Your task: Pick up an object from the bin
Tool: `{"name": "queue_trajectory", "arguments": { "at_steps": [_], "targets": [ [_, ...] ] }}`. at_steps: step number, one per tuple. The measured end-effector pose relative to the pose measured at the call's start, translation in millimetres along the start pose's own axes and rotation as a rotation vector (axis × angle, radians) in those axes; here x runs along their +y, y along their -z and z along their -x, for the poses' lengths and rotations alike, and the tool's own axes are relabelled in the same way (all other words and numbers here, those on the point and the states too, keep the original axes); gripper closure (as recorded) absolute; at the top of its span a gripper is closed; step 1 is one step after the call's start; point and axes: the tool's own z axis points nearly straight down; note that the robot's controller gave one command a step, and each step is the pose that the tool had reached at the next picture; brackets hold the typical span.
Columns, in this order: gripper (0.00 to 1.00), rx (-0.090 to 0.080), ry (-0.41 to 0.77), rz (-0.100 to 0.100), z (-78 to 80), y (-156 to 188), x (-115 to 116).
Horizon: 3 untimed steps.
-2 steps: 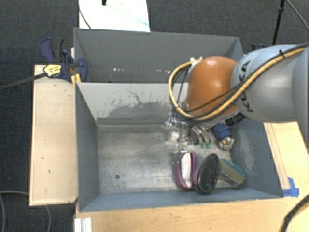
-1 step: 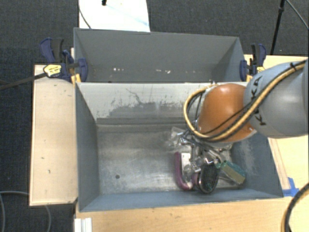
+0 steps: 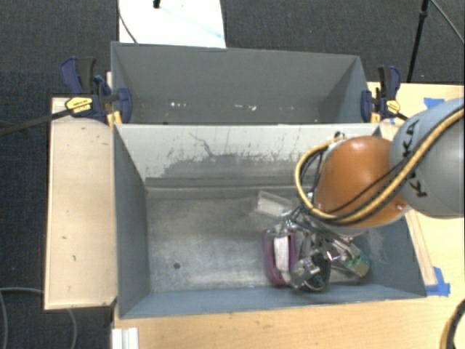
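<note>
My gripper (image 3: pixel 311 267) is low in the bin's front right part, beneath the arm's orange dome. Directly to its left, touching or nearly touching it, lies a purple and pink oblong thing (image 3: pixel 276 262) with a white patch. A clear, crumpled plastic piece (image 3: pixel 272 204) lies just behind them on the bin floor. To the gripper's right a small green and white thing (image 3: pixel 357 266) pokes out from under the arm. What lies directly below the gripper is hidden.
The arm comes in from the right over the bin's right wall, with cables looped round the dome. The gripper is close to the bin's front wall and front right corner. The left half of the bin floor is bare grey metal.
</note>
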Motion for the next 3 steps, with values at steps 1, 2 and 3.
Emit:
{"name": "queue_trajectory", "arguments": {
  "at_steps": [1,2,3],
  "targets": [
    [0.0,-0.006,-0.01,0.002,40.7,-45.2,70.6],
    [0.0,-0.004,0.034,-0.004,29.7,-11.8,-15.1],
    [0.0,-0.002,0.34,0.001,26.5,-17.1,-48.8]
  ]
}}
